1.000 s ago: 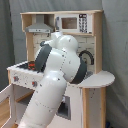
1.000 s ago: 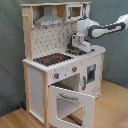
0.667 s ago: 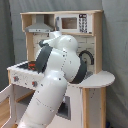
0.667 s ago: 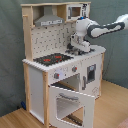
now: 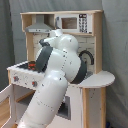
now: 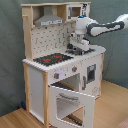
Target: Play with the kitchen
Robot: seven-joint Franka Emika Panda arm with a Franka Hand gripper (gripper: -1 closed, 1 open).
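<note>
Kitchen (image 6: 52,75) positioned upright on wooden floor (image 6: 112,107) in second exterior view, directly beneath and behind gripper (image 6: 78,46). Stovetop (image 6: 52,59) located left of gripper in second exterior view; grey hood (image 6: 48,20) mounted above-left. Oven door (image 6: 70,102) swung out sideways, open, well below gripper. Gripper held low over sink area, right of stovetop; finger state cannot be determined. Microwave (image 5: 75,23) seen above arm (image 5: 55,75) in first exterior view, where gripper is hidden behind arm.
</note>
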